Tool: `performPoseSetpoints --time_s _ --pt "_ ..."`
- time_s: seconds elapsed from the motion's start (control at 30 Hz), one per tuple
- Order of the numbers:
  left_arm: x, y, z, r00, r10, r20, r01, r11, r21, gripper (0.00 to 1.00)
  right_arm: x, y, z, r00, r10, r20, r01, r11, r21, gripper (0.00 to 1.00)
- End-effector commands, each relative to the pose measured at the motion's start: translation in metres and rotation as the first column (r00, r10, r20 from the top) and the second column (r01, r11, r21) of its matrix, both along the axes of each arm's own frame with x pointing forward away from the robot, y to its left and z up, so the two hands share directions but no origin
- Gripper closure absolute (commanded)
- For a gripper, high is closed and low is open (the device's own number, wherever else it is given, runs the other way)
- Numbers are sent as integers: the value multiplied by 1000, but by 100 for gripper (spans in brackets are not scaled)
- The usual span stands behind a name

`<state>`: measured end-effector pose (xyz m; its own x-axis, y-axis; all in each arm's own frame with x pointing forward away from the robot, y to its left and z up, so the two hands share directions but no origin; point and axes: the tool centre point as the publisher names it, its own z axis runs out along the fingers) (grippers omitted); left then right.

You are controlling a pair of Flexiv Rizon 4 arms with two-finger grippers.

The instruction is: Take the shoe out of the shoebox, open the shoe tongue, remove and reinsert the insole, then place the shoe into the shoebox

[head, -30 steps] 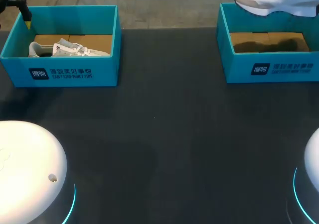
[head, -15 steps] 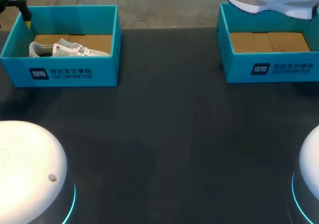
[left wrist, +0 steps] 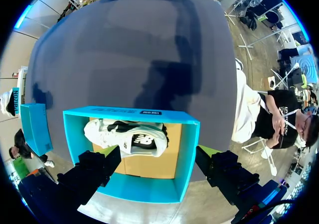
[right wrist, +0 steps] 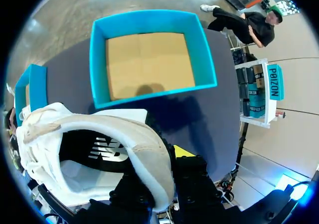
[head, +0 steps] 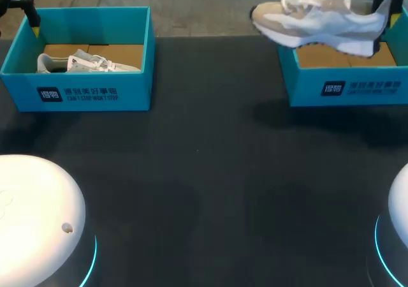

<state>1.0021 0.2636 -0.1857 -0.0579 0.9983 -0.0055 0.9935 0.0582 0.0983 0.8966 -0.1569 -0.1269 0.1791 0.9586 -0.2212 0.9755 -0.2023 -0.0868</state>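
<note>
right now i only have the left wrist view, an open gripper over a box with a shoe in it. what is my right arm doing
observer: the right gripper is shut on the heel of a second shoe, held up in the air.
operator: where is it relative to its box
observer: in the head view it hangs above the right shoebox rim, toe poking past the box's left wall.
operator: anything else in that box
observer: no, the right wrist view shows only its bare cardboard floor.
</note>
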Motion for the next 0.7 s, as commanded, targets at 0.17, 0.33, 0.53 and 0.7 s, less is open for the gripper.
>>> performPoseSetpoints --time_s 0.17,0.33,0.53,0.7 --pt "-1 0 0 1000 0 2 0 1000 3 0 -24 9 -3 951 75 300 -61 997 -57 100" --pt "-1 0 0 1000 0 2 0 1000 3 0 -24 9 -3 951 75 300 -61 997 -57 100" --pt "-1 0 0 1000 0 2 0 1000 3 0 -31 18 -2 955 46 293 -33 998 -49 100" --pt "-1 0 0 1000 0 2 0 1000 3 0 -63 42 -14 963 48 266 -32 997 -63 100"
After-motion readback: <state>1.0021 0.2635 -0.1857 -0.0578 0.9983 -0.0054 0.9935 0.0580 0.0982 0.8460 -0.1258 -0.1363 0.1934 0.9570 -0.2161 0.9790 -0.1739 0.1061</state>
